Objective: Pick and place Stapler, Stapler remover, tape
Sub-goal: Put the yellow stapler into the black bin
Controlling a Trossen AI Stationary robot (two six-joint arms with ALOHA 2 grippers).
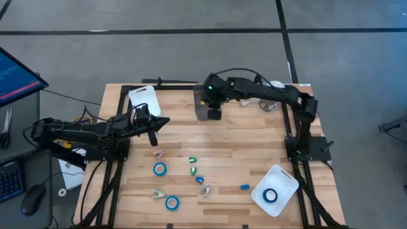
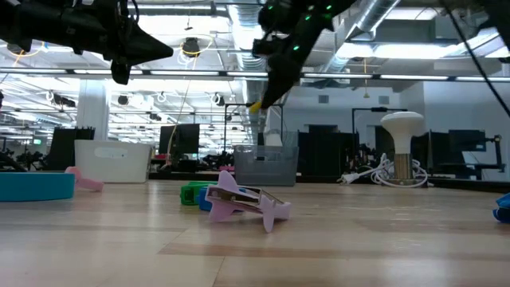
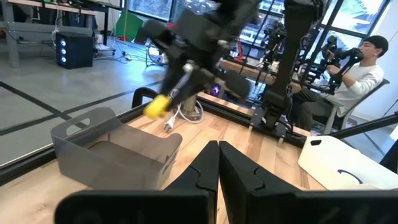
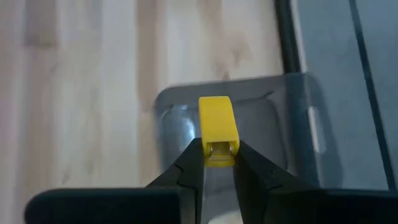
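Note:
My right gripper hangs over a grey bin near the table's far edge, shut on a small yellow stapler. The bin shows below it in the right wrist view. My left gripper is shut, empty, and raised over the table's left part. Two blue tape rolls lie flat on the table, and a third lies in a white tray. Pink, green and grey staple removers lie between them. My right gripper pinches the yellow stapler by one end between its two fingers, coming from above. The stapler's free end sticks out past the fingertips. It is lifted clear, above the grey bin's open top.
A white board lies at the far left of the table. A white lamp-like stand and cable sit near the far right corner. A person sits beyond the table. Bare wood lies between the bin and the scattered items.

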